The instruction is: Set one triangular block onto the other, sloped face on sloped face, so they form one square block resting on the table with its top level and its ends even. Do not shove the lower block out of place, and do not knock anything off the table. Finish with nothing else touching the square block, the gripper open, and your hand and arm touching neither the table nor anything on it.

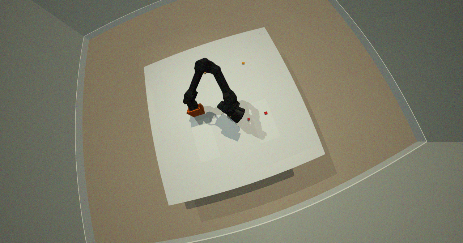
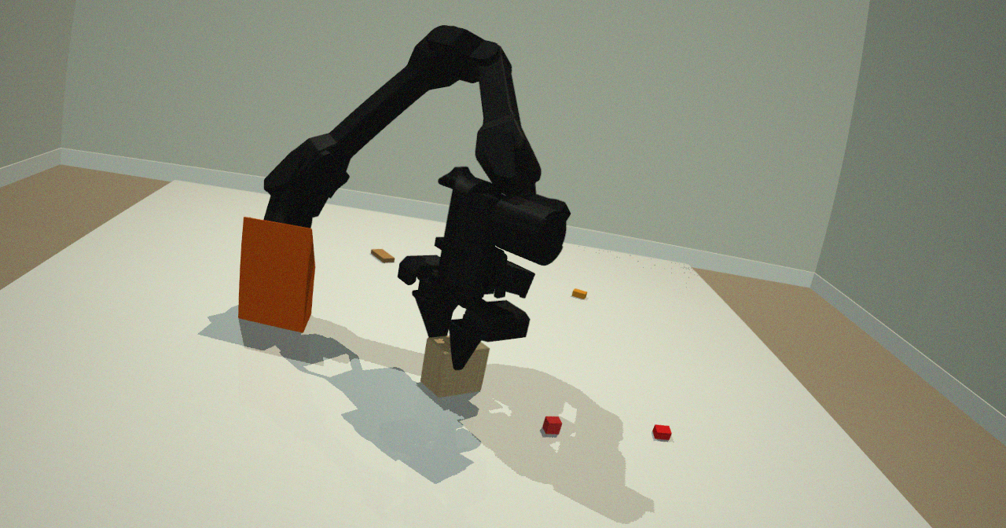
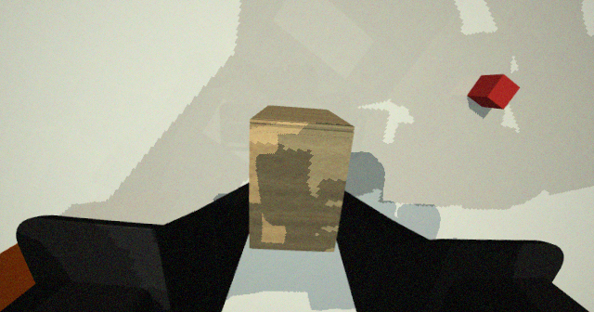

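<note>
My gripper (image 2: 449, 351) (image 3: 294, 191) is shut on the upper wooden triangular block (image 2: 434, 357) (image 3: 297, 182), whose flat top faces up between the fingers. The lower triangular block (image 2: 469, 381) (image 3: 302, 114) is beneath it. Together they look like one box, with a thin seam near the far edge in the wrist view. The sloped faces are hidden, and I cannot tell whether they touch fully. The top view shows neither block clearly, as the arm covers them.
A red cube (image 1: 248, 119) (image 2: 552, 425) (image 3: 494, 91) lies nearest the blocks, another red block (image 1: 265, 113) (image 2: 662, 432) farther right. A yellow-orange block (image 1: 243, 63) (image 2: 578, 293) and a flat tan block (image 2: 382, 254) lie farther back. The orange base (image 1: 196, 110) (image 2: 274, 275) stands left.
</note>
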Available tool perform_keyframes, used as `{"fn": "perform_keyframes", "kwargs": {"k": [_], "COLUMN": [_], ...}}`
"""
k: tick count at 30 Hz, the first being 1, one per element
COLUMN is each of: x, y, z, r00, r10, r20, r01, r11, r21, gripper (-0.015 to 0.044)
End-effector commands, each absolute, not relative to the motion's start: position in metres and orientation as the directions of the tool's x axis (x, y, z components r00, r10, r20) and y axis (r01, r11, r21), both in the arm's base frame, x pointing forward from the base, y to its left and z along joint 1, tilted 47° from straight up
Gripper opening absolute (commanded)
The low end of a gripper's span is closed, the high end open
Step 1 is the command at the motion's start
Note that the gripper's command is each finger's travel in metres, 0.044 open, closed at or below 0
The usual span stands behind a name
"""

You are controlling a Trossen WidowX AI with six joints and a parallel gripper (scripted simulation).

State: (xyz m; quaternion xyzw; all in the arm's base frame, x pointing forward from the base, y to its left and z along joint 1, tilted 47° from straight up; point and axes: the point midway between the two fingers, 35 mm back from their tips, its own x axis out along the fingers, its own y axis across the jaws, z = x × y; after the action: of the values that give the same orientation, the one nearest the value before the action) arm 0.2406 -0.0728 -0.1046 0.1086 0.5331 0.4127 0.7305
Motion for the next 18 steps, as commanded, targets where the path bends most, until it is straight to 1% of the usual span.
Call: {"fn": "perform_keyframes", "kwargs": {"k": [1, 18], "x": [0.2413, 0.2406], "y": [-0.0725, -0.0728], "z": [-0.1042, -0.1046], "r00": [0.095, 0.091], "r10": [0.72, 0.719], "r20": [-0.688, -0.689], "r01": [-0.484, -0.487], "r11": [0.637, 0.636], "r21": [0.6, 0.599], "gripper": [0.0, 0.044]}}
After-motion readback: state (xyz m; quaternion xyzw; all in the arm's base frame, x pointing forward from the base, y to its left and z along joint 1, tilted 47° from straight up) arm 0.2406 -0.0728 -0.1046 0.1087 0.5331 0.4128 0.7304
